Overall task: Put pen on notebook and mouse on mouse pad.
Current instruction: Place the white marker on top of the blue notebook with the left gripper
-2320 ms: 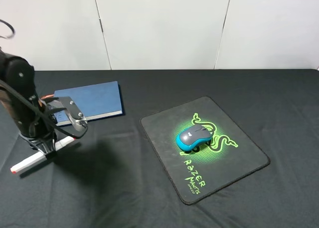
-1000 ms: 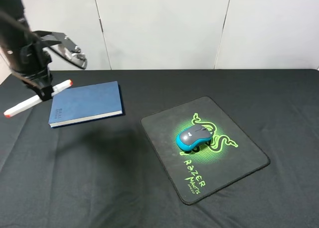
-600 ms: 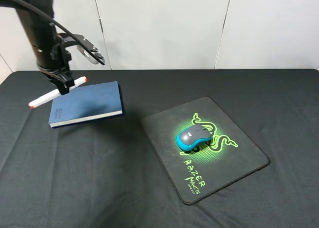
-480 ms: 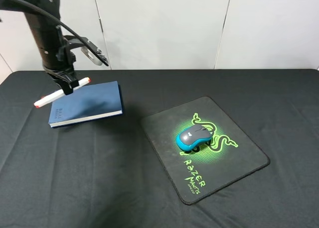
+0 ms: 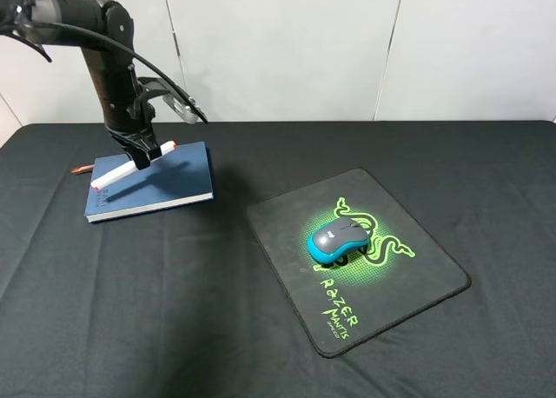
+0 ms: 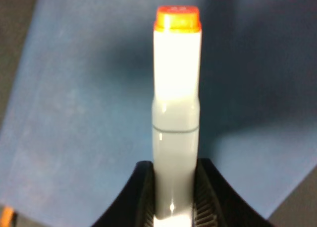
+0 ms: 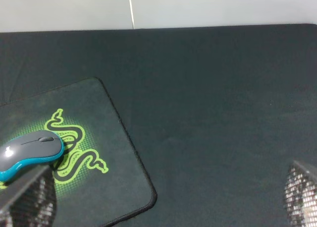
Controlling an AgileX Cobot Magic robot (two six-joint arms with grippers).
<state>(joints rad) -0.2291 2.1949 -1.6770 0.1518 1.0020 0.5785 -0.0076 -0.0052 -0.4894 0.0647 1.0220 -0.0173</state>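
My left gripper is shut on the middle of the white pen and holds it slanted just over the dark blue notebook. In the left wrist view the pen sticks out between the black fingers, its orange tip over the blue notebook cover, casting a shadow on it. The grey and teal mouse sits on the black mouse pad, on its green logo. The right wrist view shows my right gripper open, the mouse and mouse pad ahead of it.
A black cloth covers the table, with a white wall behind. The notebook's reddish ribbon pokes out at its far left corner. The right arm does not show in the exterior view.
My left gripper lifted the pen off the cloth at the front left, carried it up and to the right, then came down over the notebook. The mouse has not moved.
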